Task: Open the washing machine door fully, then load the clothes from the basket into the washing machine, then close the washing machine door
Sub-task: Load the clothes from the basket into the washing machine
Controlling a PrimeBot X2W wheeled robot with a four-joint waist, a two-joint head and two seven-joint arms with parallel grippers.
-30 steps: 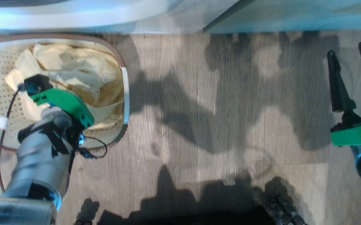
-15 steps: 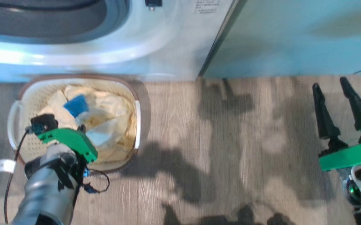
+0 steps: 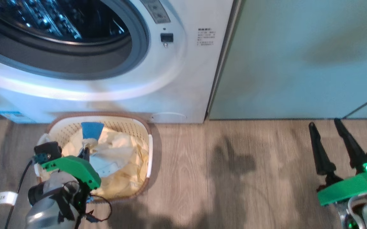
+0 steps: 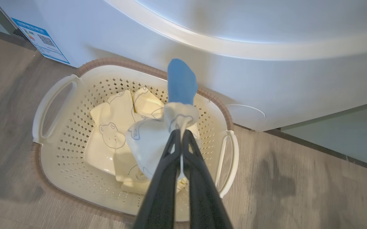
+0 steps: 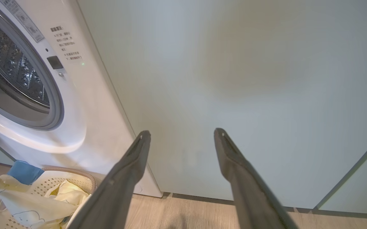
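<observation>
One pale yellow bear-print garment (image 4: 148, 140) is gripped by the clenched left pincer (image 4: 181, 133) over the basket (image 4: 75, 127) set just beside the washing machine (image 3: 183, 79); the right pincer (image 5: 182, 131) is held released before the cabinet (image 5: 234, 79).

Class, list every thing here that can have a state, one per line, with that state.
washing machine, mouth uncovered, drum in sight.
basket, upright on the floor, holding clothes.
clothes, one piece pinched and raised, rest lying in basket.
left gripper, shut on the clothes.
right gripper, open, empty.
cabinet door, shut.
</observation>
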